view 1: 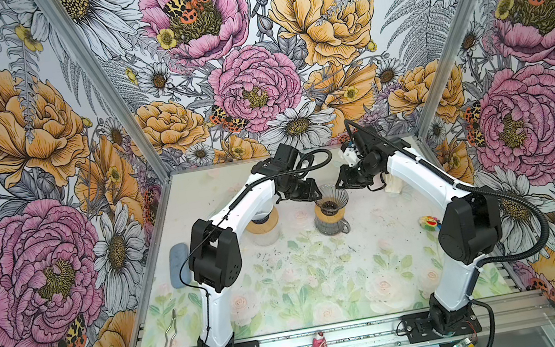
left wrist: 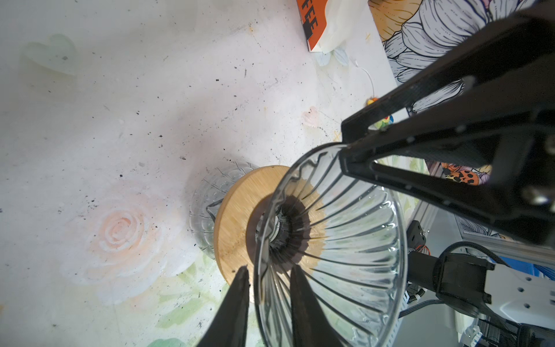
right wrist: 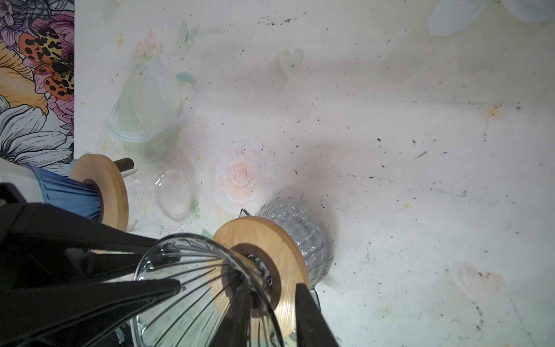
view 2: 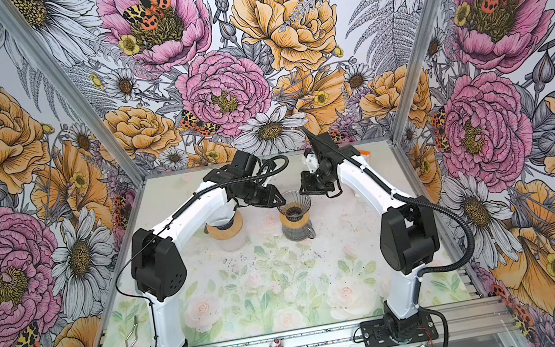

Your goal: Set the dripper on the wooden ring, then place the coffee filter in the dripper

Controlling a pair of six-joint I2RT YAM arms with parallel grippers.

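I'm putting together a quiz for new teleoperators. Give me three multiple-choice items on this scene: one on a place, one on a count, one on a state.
1. Where does the glass dripper stand?
A. On the middle carafe
B. Flat on the table
C. On the front rail

2. How many wood-collared carafes are in view?
A. One
B. Two
C. Four

3. What is inside the glass dripper?
A. Nothing, no filter
B. A seated paper filter
C. Water to the rim

Answers:
1 A: in both top views it sits upright on that carafe.
2 B: a second carafe stands left of the middle one.
3 A: the wooden collar shows through bare glass in both wrist views.
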